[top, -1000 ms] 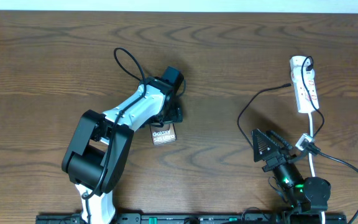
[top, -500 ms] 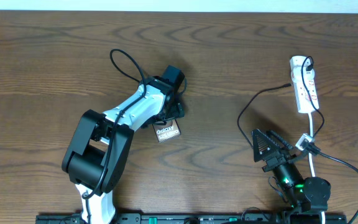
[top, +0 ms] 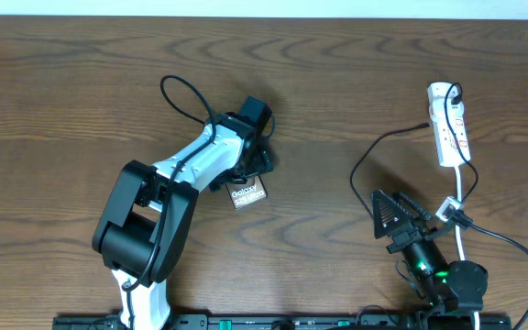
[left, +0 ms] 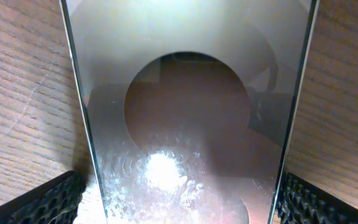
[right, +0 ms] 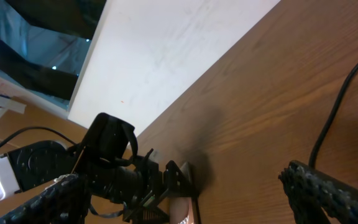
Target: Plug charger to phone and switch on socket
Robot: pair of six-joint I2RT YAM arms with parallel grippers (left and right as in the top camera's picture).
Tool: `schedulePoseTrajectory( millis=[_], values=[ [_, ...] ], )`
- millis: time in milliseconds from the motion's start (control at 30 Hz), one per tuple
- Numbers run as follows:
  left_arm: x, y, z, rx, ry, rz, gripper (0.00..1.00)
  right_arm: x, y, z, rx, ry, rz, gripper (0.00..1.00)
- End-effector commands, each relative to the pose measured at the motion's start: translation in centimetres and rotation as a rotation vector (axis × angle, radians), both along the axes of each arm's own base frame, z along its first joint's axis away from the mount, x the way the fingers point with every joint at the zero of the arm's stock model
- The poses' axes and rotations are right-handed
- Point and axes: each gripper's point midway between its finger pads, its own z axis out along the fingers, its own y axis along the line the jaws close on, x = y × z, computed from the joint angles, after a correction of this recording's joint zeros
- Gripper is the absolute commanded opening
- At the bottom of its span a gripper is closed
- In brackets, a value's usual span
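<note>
The phone [top: 248, 193], a silvery slab with white "Galaxy" lettering, lies flat on the table, with one end between my left gripper's open fingers. In the left wrist view the phone's glossy face [left: 185, 93] fills the space between the two fingers of the left gripper [left: 179, 202]. The charger [top: 365, 151], a thin black cable, curves over the table at the right, with one end beside the socket [top: 450, 128], a white strip with red markings. My right gripper [top: 394, 223] is open and empty near the cable's lower bend. The right gripper's fingers [right: 188, 196] frame the distant phone [right: 182, 210].
The socket's white cord [top: 463, 197] runs down toward the right arm's base [top: 447, 280]. A thick black robot cable loops above the left arm [top: 183, 92]. The table's far edge meets a white wall [right: 166, 50].
The left gripper has turned the phone slightly counter-clockwise and shifted it a little to the right. The right arm has not moved.
</note>
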Motion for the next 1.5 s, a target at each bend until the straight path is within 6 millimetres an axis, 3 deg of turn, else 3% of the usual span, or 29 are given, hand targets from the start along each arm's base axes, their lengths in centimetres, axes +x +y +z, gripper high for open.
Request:
schedulePoseTrajectory(
  millis=[0, 233, 400, 867, 1167, 1467],
  values=[
    [-0.1, 0.0, -1.7, -0.013, 0.029, 0.031, 0.98, -0.1, 0.1, -0.1, -0.010, -0.004, 0.007, 0.99],
    [0.0, 0.2, -2.3, -0.011, 0.038, 0.062, 0.98, -0.1, 0.1, -0.1, -0.010, -0.004, 0.007, 0.99],
    [-0.6, 0.1, -4.1, -0.013, 0.084, 0.111, 0.98, -0.1, 0.1, -0.1, -0.010, -0.004, 0.007, 0.99],
    [-0.3, -0.9, -4.1, -0.062, 0.081, 0.082, 0.98, -0.1, 0.1, 0.0, -0.010, -0.005, 0.007, 0.99],
    [-2.0, -2.1, -6.6, -0.139, 0.192, 0.094, 0.98, -0.1, 0.1, 0.0, -0.010, -0.005, 0.007, 0.99],
    [-2.0, -2.1, -6.6, -0.137, 0.194, 0.095, 0.99, -0.1, 0.1, 0.0, -0.010, -0.005, 0.007, 0.99]
  ],
)
